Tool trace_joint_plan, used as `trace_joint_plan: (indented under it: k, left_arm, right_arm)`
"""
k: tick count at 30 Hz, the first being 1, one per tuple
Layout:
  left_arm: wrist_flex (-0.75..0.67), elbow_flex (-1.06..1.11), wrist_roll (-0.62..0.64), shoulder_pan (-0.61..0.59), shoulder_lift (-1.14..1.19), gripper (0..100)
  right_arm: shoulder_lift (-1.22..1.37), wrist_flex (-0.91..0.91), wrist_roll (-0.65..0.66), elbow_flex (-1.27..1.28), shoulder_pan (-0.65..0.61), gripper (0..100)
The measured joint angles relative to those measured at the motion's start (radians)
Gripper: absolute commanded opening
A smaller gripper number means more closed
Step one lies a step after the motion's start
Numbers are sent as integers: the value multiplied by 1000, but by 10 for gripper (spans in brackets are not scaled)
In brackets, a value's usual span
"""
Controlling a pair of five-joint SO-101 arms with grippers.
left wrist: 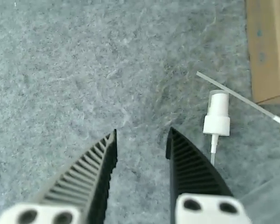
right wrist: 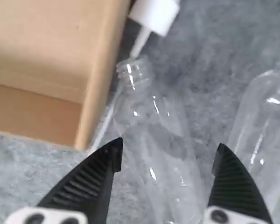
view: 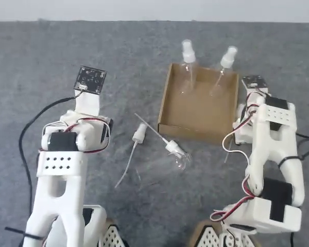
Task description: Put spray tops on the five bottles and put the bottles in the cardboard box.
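My left gripper hangs open over bare grey felt, with a loose white spray top and its tube just off one finger. That spray top lies between the left arm and the cardboard box. A second spray top with a long tube rests beside a clear bottle lying in front of the box. Two capped bottles lean in the box. My right gripper is open around a topless clear bottle lying against the box wall; another spray top lies past its neck.
Another clear bottle lies just outside one finger of the right gripper. The right arm stands close to the box's right side. A black cable trails on the felt left of the left arm.
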Motion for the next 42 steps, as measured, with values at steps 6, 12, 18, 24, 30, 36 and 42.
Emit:
trace_joint_plan:
  k: [6, 12, 18, 24, 30, 36, 42]
  left_arm:
    - [0, 0, 0, -2, 0, 159]
    - [0, 0, 0, -5, 0, 159]
    - [0, 0, 0, -5, 0, 159]
    - [0, 0, 0, -5, 0, 159]
    - [0, 0, 0, -5, 0, 159]
    - [0, 0, 0, -5, 0, 159]
    - [0, 0, 0, -5, 0, 159]
  right_arm:
    - [38, 0, 41, -2, 78, 237]
    - [123, -74, 86, -2, 213, 199]
    - [147, -114, 121, -46, 325, 199]
    - [176, -49, 121, -192, 348, 272]
    - [178, 41, 123, -256, 325, 314]
    - [178, 98, 55, -365, 253, 314]
    - [193, 170, -72, -523, 87, 314]
